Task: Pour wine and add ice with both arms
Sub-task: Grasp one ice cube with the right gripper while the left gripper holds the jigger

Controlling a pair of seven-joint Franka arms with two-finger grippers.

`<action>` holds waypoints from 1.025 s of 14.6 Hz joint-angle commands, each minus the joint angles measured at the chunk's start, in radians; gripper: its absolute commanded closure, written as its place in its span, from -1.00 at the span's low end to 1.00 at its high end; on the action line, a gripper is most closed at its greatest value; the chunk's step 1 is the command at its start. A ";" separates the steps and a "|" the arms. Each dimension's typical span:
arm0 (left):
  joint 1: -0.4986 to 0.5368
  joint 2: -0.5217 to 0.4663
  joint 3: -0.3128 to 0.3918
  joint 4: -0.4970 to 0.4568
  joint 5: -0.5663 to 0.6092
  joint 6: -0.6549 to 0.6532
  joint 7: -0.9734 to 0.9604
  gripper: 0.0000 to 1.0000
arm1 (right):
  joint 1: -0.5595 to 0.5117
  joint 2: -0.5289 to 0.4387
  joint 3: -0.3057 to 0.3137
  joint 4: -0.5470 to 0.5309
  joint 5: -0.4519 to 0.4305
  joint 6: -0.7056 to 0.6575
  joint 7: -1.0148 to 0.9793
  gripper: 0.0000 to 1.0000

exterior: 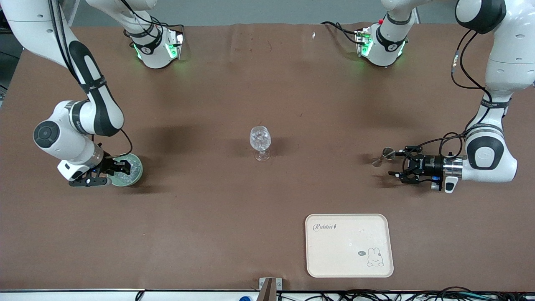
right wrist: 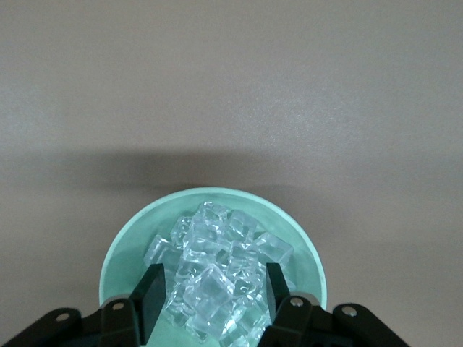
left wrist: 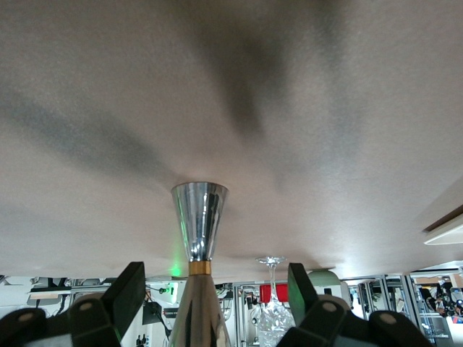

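Observation:
A pale green bowl [exterior: 134,169] heaped with clear ice [right wrist: 217,253] stands toward the right arm's end of the table. My right gripper [exterior: 123,167] hangs low over the bowl, open, with its fingers [right wrist: 152,293] on either side of the heaped ice and gaps showing. A clear wine glass [exterior: 260,142] with glittering clear contents stands mid-table and also shows in the left wrist view [left wrist: 273,307]. A silver jigger with a gold band [left wrist: 199,224] stands toward the left arm's end [exterior: 382,157]. My left gripper [exterior: 395,163] slants downward, open, its fingertips just short of the jigger.
A cream tray [exterior: 349,244] with a rabbit drawing lies nearer to the front camera than the jigger, close to the table's front edge. The arms' bases [exterior: 156,48] stand along the table's back edge. The brown tabletop [exterior: 200,200] lies bare between the bowl and the tray.

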 commanded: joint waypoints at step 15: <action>-0.001 0.012 -0.018 -0.042 -0.032 -0.029 0.057 -0.33 | 0.005 0.002 0.002 -0.027 0.003 0.008 0.015 0.02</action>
